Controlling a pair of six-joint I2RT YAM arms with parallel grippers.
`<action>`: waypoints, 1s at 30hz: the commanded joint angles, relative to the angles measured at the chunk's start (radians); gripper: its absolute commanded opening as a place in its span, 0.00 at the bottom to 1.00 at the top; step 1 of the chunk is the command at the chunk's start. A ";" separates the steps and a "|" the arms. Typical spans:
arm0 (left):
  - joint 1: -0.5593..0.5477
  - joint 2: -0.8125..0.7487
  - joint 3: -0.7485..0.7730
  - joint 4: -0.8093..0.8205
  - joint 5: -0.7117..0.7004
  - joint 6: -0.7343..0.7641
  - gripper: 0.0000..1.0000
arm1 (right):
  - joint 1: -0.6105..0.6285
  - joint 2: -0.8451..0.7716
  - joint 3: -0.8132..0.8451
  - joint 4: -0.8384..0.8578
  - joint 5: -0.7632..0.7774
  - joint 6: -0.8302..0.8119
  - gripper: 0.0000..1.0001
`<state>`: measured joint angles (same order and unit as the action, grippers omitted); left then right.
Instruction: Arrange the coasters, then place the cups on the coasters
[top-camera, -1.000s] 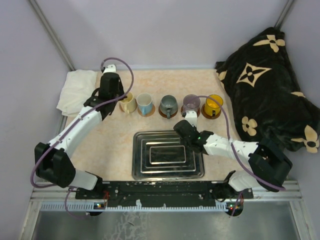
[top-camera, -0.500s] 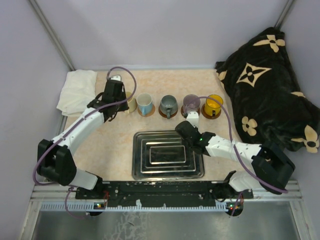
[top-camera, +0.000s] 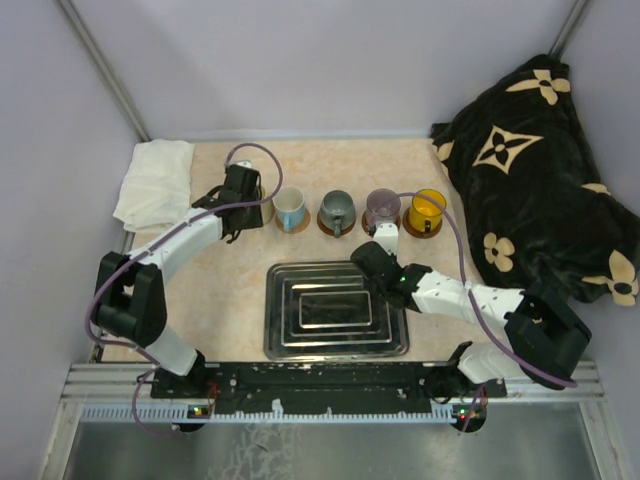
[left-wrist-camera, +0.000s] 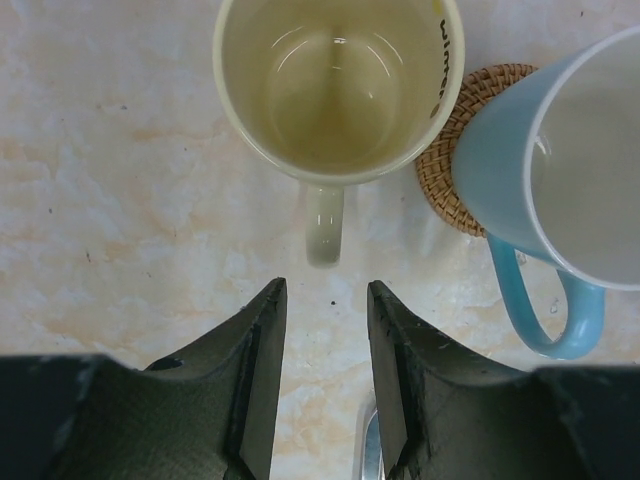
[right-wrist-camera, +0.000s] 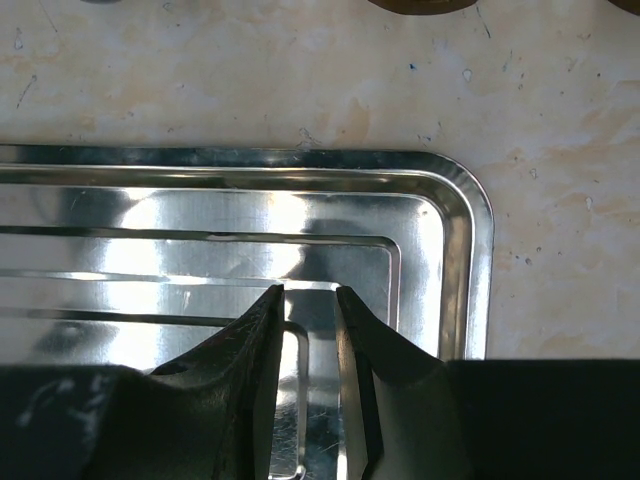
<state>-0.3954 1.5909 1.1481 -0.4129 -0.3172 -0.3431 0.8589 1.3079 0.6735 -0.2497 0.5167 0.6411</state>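
Over the metal tray (top-camera: 285, 345) the right gripper (right-wrist-camera: 308, 292) is held narrowly parted and empty; behind, five cups (top-camera: 337, 211) are lined up, four plainly on coasters (left-wrist-camera: 440, 150). The left gripper (left-wrist-camera: 325, 287) is spread, empty, just short of the cream cup (left-wrist-camera: 338, 85) and its handle (left-wrist-camera: 324, 230), that cup's underside hidden. It is coming down and opening towards the handle; closing on it is called for next.

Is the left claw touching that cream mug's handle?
Apart. The left wrist view shows a strip of bare table between the left gripper and the handle of the cream mug.
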 joint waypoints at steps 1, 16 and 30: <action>0.004 0.022 0.037 0.031 -0.027 0.004 0.45 | -0.012 -0.024 -0.002 0.024 0.041 0.018 0.28; 0.017 0.115 0.096 0.076 -0.057 0.010 0.44 | -0.011 -0.007 0.002 0.025 0.057 0.012 0.28; 0.045 0.135 0.085 0.112 -0.071 0.016 0.37 | -0.012 0.002 0.003 0.020 0.060 0.022 0.29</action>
<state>-0.3660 1.7096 1.2156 -0.3389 -0.3737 -0.3386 0.8589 1.3098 0.6735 -0.2501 0.5350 0.6411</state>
